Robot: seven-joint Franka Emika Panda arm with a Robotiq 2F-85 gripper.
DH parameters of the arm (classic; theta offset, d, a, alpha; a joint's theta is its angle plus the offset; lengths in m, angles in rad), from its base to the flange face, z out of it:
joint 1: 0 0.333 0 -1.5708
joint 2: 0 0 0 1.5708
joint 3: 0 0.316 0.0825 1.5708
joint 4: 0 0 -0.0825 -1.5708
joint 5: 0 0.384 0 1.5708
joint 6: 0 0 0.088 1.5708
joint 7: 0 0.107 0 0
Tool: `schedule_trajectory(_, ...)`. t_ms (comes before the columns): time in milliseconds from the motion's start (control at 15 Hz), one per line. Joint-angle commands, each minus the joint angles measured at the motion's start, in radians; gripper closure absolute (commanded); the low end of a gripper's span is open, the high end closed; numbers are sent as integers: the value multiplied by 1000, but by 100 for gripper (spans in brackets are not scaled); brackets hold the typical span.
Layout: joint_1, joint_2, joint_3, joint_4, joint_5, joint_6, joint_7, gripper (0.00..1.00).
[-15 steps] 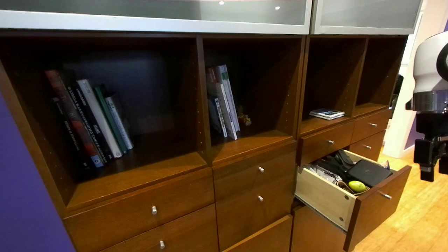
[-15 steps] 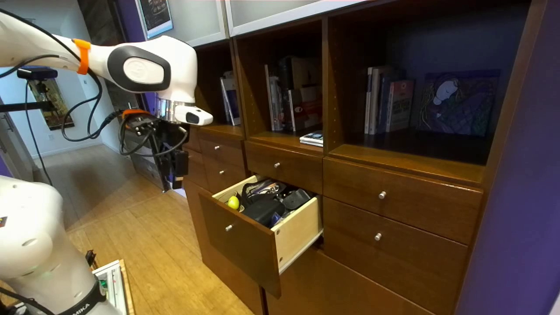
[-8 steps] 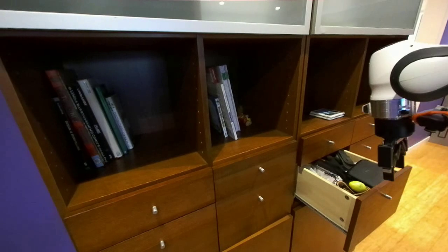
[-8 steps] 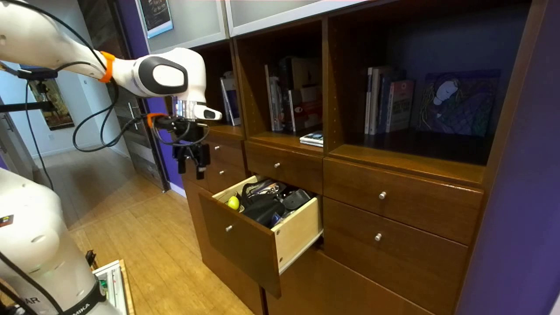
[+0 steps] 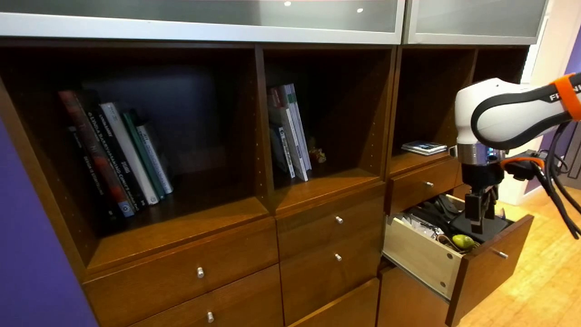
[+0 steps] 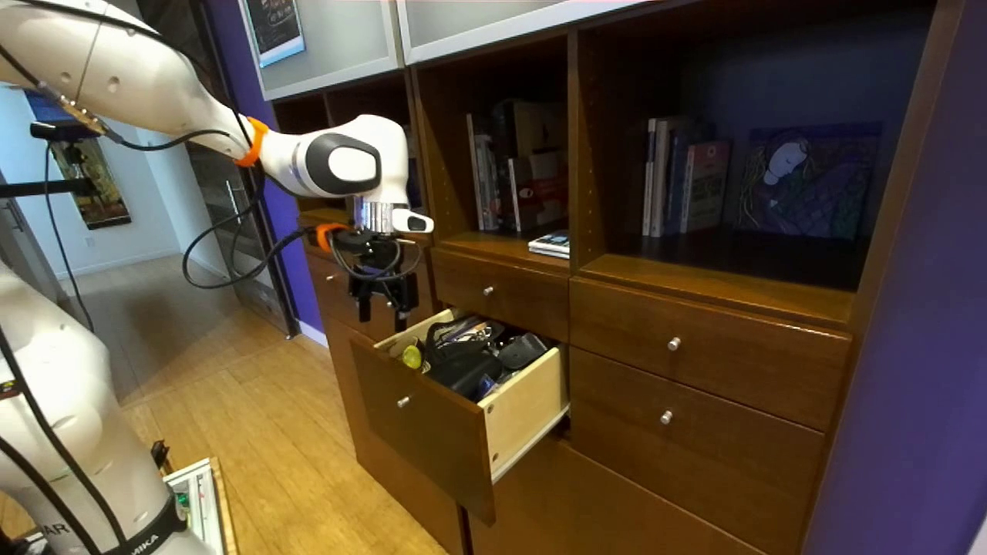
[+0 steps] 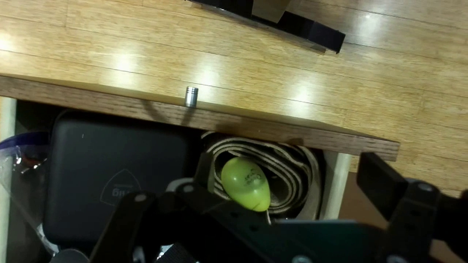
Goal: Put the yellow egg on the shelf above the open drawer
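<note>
Picking up the yellow egg (image 7: 245, 184) is the step in hand

Your egg lies in the open drawer (image 5: 420, 252), near its front panel (image 5: 490, 268), on or within a coiled strap (image 7: 296, 171); how deep it sits, you cannot tell. A black case (image 7: 120, 175) is close beside it, and a pale side wall (image 7: 335, 186) is near on its other side.

Your gripper (image 6: 383, 317) hangs above the drawer, pointing down, its jaws spread wide and holding nothing. In the wrist view the egg shows between the two fingers (image 7: 380, 184), nearer the one by the case, while the other finger shows beyond the side wall.

The grasp is not yet made, so you are probably at the final aim before going down. The next move likely calls for centring the egg, and perhaps bringing the jaws in a little, so that neither finger lands on the wall or the case. Then lower straight and squeeze gently: such a smooth, rounded thing may roll or slip.

After that you need to lift clear of the front panel and up past the closed drawer (image 6: 501, 287) to the shelf (image 6: 482, 245), where a few booklets (image 6: 550, 244) lie flat and some books (image 6: 483, 185) stand.
</note>
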Motion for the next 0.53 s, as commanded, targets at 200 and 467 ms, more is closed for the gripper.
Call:
schedule_trajectory(200,-4,124,-3,33,-3,50,-50,0)
schedule_trajectory(467,-7,167,4,46,-22,67,-33,4)
